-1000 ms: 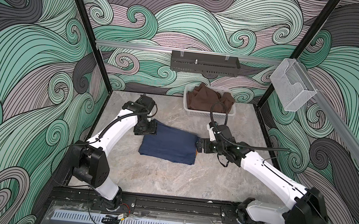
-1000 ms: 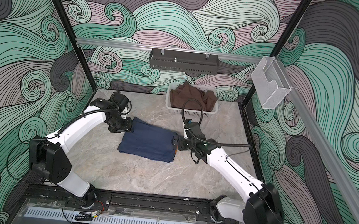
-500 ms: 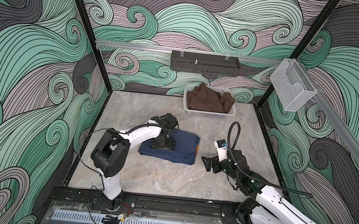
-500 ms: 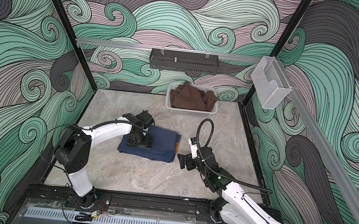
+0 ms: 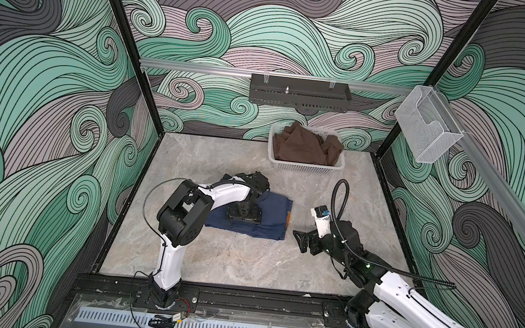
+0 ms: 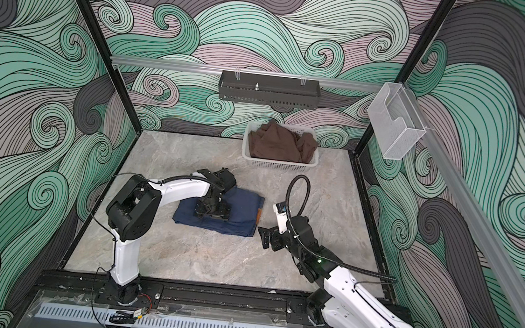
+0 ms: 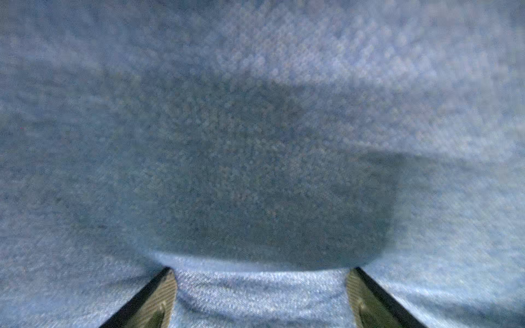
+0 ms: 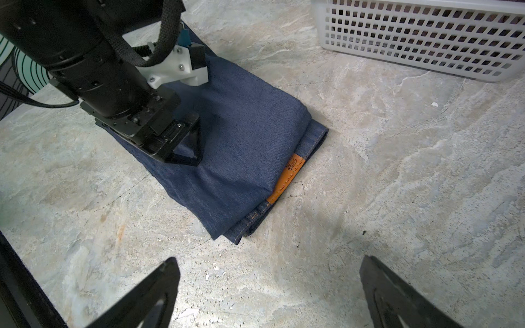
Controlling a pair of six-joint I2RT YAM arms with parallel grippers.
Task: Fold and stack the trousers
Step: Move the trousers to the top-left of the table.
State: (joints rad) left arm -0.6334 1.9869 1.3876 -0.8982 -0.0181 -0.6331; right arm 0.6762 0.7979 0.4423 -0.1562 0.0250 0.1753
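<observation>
- The trousers point(image 5: 269, 217) are lying folded into a flat bundle near the middle of the counter point(image 5: 243, 269), with the tan patch point(image 8: 287, 179) showing on the edge at 3 o'clock.
- Taking the back wall as 12 o'clock, the bundle's long axis is running roughly from 9 to 3 o'clock, slightly tilted, as far as I can judge.
- The left tool point(image 5: 244, 214) is standing directly on top of the bundle, pointing down. Its jaws are spread apart and are gripping nothing. In the left wrist view only creased denim is lying between the fingertips point(image 7: 167, 286).
- The right tool point(image 5: 299, 240) is hovering over bare counter with its jaws wide apart and empty. The trousers are lying at about 10 o'clock from it, and their patch edge is the nearest part.
- The left arm is therefore the nearer one, already touching the cloth. The right arm is needing a short reach toward 10 o'clock.
- The white basket point(image 5: 304, 168) with brown cloth point(image 5: 303, 145) is sitting at 12 o'clock, well apart from the bundle.
- The folding is looking finished, in my judgement, and the stacking is not yet done.
</observation>
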